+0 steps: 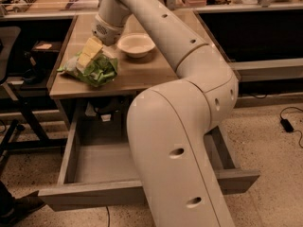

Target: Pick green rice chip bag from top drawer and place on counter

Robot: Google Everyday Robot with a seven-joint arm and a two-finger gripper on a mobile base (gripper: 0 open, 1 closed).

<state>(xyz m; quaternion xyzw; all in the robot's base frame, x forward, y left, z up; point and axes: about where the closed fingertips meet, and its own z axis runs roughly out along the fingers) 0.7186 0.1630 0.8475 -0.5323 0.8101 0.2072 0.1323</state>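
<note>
The green rice chip bag (98, 72) lies crinkled on the left front part of the counter (142, 74). My gripper (89, 55) reaches down from the arm's wrist (108, 28) onto the top of the bag and touches it. The top drawer (102, 162) is pulled out below the counter. Its grey floor shows bare on the left, and my arm (180, 145) hides its middle and right side.
A white bowl (136, 44) stands on the counter just right of the gripper. A black chair and frame (19, 74) stand to the left of the table. A cable and plug (286, 123) lie on the floor at right. Dark cabinets (255, 37) are behind at right.
</note>
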